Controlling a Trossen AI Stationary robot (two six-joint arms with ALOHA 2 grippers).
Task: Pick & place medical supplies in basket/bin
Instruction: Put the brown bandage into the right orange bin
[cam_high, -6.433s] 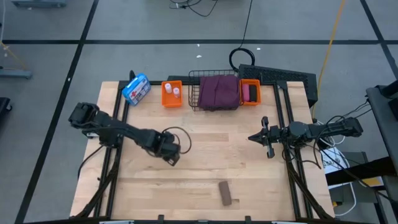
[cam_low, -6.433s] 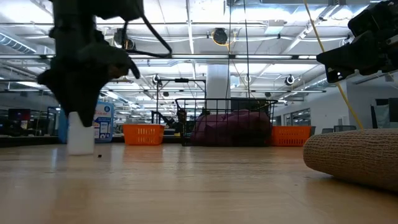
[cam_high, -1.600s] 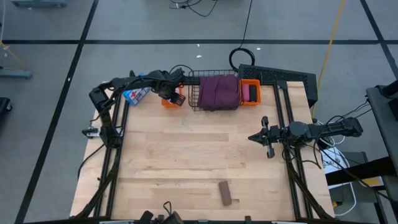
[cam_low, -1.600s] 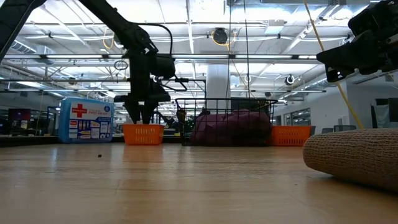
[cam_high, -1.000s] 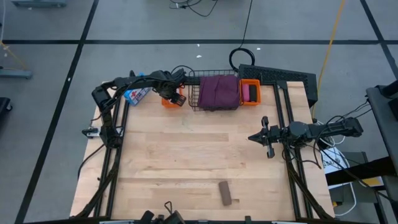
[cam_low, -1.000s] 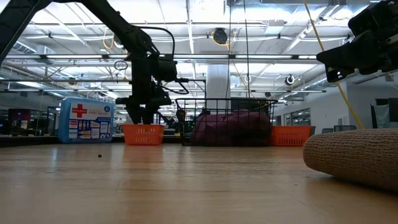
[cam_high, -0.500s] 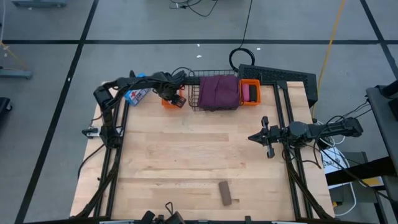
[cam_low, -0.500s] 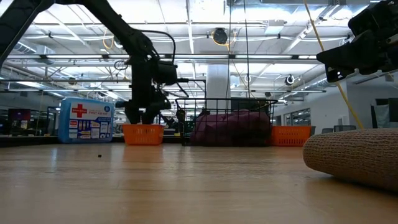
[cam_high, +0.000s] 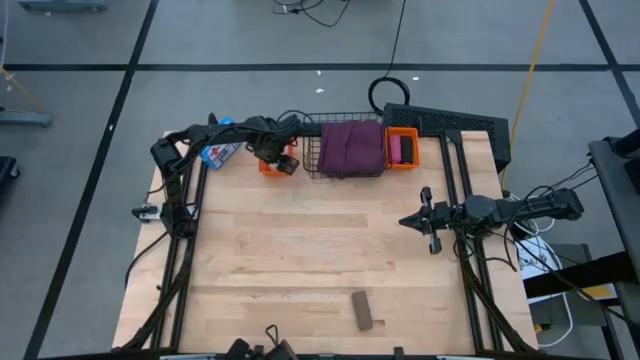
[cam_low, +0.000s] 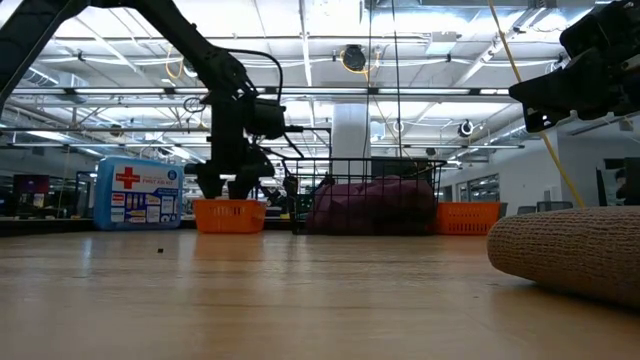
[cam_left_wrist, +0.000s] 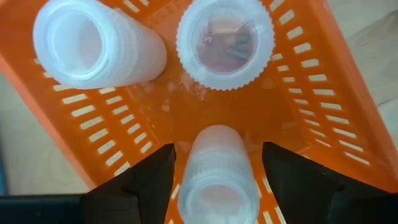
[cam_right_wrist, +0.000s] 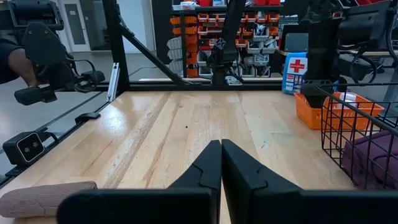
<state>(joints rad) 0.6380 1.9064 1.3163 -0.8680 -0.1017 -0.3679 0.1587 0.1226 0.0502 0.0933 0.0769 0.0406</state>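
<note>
My left gripper (cam_left_wrist: 216, 163) stands open, pointing down into the left orange bin (cam_left_wrist: 311, 93) at the table's far edge. A white vial (cam_left_wrist: 214, 177) stands between its fingers, with a gap on each side. Two more vials (cam_left_wrist: 93, 43) (cam_left_wrist: 225, 42) stand in the same bin. The maroon cloth (cam_high: 352, 147) lies in the black wire basket (cam_high: 312, 150). A pink roll (cam_high: 394, 148) sits in the right orange bin (cam_high: 412, 133). A brown roll (cam_high: 363, 311) lies on the table near its front edge. My right gripper (cam_high: 425, 222) hangs shut over the table's right side.
A blue-and-white pouch with a red cross (cam_high: 215, 150) lies left of the left orange bin. The bins and the basket stand in a row along the far edge. Bare wood lies between them and the brown roll.
My left gripper has moved over the left orange bin. In the low view its fingers stand wider apart than a second ago: it has opened.
</note>
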